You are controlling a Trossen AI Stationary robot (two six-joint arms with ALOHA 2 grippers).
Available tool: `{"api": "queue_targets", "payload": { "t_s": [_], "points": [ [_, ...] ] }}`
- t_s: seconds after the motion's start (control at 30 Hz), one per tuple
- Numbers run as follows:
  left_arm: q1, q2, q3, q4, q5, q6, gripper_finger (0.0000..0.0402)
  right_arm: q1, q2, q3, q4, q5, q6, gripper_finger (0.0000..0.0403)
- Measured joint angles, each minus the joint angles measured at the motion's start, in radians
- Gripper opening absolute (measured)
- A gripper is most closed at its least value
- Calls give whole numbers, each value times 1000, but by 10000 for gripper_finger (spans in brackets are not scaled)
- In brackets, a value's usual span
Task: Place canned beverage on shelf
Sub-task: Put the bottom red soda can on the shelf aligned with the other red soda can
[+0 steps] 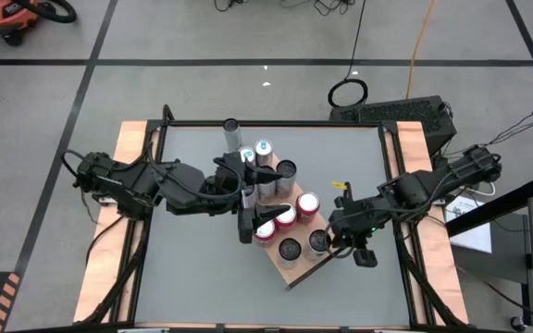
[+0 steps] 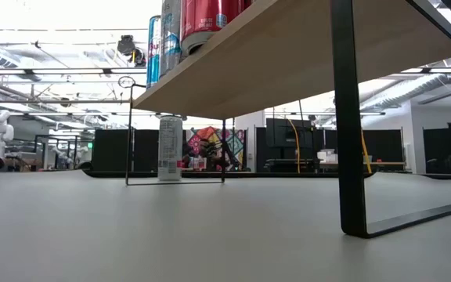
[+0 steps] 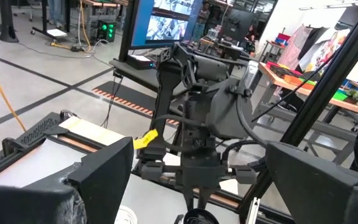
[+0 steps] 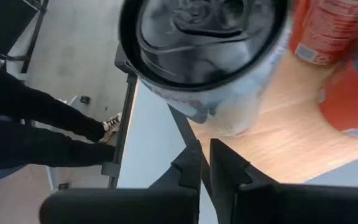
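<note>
Grey tabletop is carrying the shelf at centre-right of the high view. I am seeing the left gripper spread wide above the red cans, while the right gripper is pinched narrow, holding nothing, beside a black-topped can. I am judging that either could topple a crowded can.

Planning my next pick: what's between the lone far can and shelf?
Between lone can and shelf: only a narrow strip of bare grey tabletop, per high view.

Orange vacuum on floor; black cable loop; person's dark legs beside table.
</note>
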Motion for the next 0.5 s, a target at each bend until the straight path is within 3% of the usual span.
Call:
{"api": "queue_targets", "payload": {
  "t_s": [0.5],
  "points": [
    [0,0,0,0,8,0,367,-1,54,0,19,3,-26,1]
  ]
}}
